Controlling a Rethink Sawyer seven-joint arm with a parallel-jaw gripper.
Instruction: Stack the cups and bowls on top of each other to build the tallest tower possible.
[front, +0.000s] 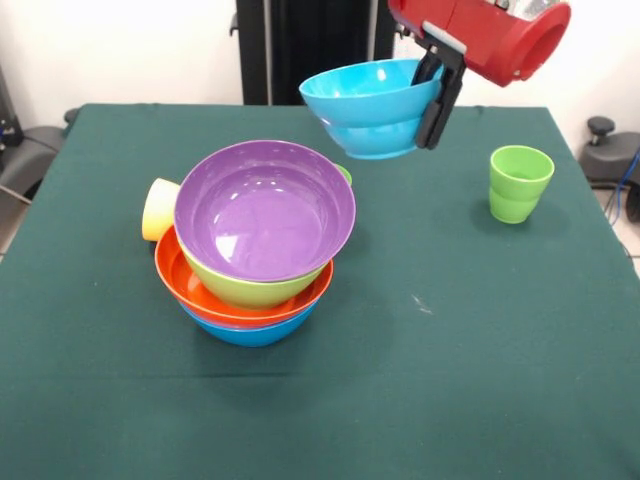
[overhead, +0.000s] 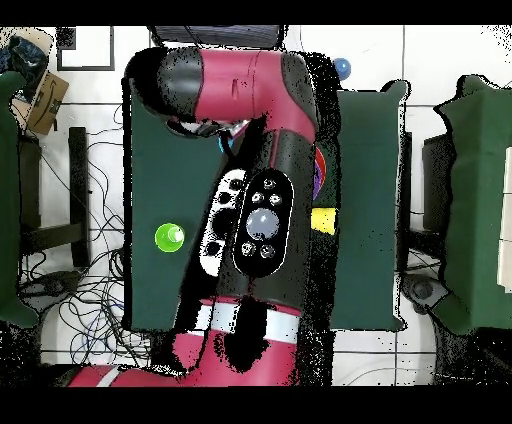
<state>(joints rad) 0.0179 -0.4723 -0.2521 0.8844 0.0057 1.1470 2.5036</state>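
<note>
Upper right of the front view, gripper (front: 436, 95): it hung from the red arm (front: 487, 36) and was clamped on the rim of the turquoise bowl (front: 370, 108), one black finger (front: 440, 105) down the outside wall and the other inside.
Turquoise bowl: it was held clear above the green table (front: 450, 330), tilted, its opening turned toward the upper left of the frame.
Tower (front: 255, 245): it stood left of centre, four bowls nested on the table.
Blue bowl (front: 250, 330): lowest, resting on the cloth, only its lower wall showing.
Orange bowl (front: 190, 285): it sat in the blue one, its rim showing on the left and front.
Lime green bowl (front: 250, 288): it sat in the orange one and leaned.
Purple bowl (front: 265, 210): topmost, tilted so its opening faced the camera.
Yellow cup (front: 158, 209): it lay on its side just behind the tower at the left, touching or nearly touching the bowls; I could not tell which.
Green cup (front: 520, 183): it stood upright at the right of the frame, well apart from the tower and below the arm's end.
Overhead view: the arm (overhead: 250, 200) covered most of the table (overhead: 365, 250); the green cup (overhead: 169, 238) showed at the left, and a yellow patch (overhead: 323, 219) and a sliver of purple showed at the arm's right edge.
</note>
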